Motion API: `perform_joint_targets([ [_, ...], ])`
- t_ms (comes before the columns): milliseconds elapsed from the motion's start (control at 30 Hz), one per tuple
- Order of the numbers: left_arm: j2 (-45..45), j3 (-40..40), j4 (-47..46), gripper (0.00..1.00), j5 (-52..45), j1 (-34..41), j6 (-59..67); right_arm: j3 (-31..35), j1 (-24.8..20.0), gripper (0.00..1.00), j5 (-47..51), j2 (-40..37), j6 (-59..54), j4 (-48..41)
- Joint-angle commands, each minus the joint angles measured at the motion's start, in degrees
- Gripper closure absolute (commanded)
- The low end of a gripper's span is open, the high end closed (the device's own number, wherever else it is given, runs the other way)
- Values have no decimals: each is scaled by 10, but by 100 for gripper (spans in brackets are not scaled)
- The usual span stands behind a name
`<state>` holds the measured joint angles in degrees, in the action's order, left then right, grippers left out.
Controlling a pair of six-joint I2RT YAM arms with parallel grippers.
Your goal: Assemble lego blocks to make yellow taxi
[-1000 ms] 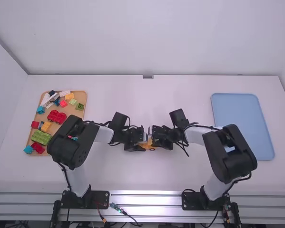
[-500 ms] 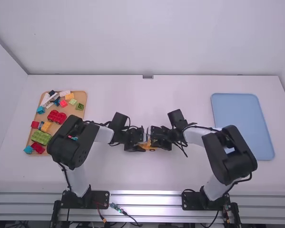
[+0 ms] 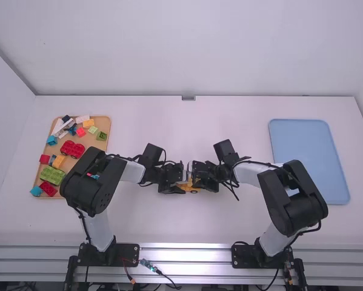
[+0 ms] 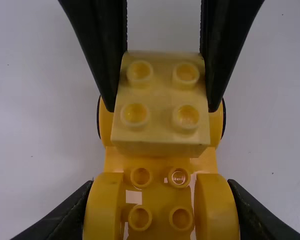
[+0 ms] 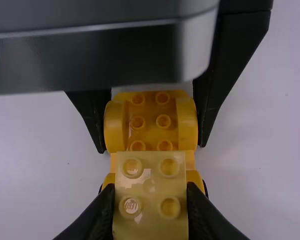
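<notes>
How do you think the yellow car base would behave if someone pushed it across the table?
The car base would probably roll, as dark wheels show at its sides. It looks stiff, with crisp moulded studs. Its glossy surface might slip from a loose grip.

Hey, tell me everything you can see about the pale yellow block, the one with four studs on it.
The pale yellow block looks like shiny plastic, box-shaped with a square-looking top and round studs in two rows of two. It's studs up, between the fingers of the right gripper, which press opposite sides. It sits over one end of the deeper yellow wheeled base. I can't tell whether it's fully pressed on.
</notes>
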<state>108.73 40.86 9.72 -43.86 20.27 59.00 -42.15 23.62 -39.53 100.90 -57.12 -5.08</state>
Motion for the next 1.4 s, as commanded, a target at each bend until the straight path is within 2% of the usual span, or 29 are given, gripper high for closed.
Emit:
perform_joint_targets([
  [0,15,-19,-12,74,56,0,-1,7,3,69,25,-5,8,-14],
  [33,15,-19,-13,74,56,0,0,7,3,64,25,-5,8,-14],
  [333,15,-19,-21,72,60,0,0,7,3,45,23,-5,8,-12],
  [567,15,-19,-21,71,60,0,0,4,2,43,21,-5,8,-8],
  [933,15,-19,-19,72,60,0,0,-3,-36,33,-58,-30,-40,-43],
  [1067,15,-19,-17,72,60,0,0,-3,-43,32,-62,-31,-40,-42],
  [1133,15,-19,-17,73,60,0,0,-3,-47,34,-83,-31,-49,-42],
  [1167,15,-19,-17,73,60,0,0,-3,-49,40,-92,-31,-53,-41],
  [1200,15,-19,-17,73,60,0,0,-3,-53,50,-104,-31,-63,-41],
  [1300,15,-19,-17,73,60,0,0,-3,-58,57,-122,-31,-68,-42],
  [1333,15,-19,-17,73,60,-1,0,-3,-59,66,-123,-31,-68,-42],
  [1367,15,-19,-17,73,60,0,0,-3,-60,87,-126,-31,-68,-42],
])
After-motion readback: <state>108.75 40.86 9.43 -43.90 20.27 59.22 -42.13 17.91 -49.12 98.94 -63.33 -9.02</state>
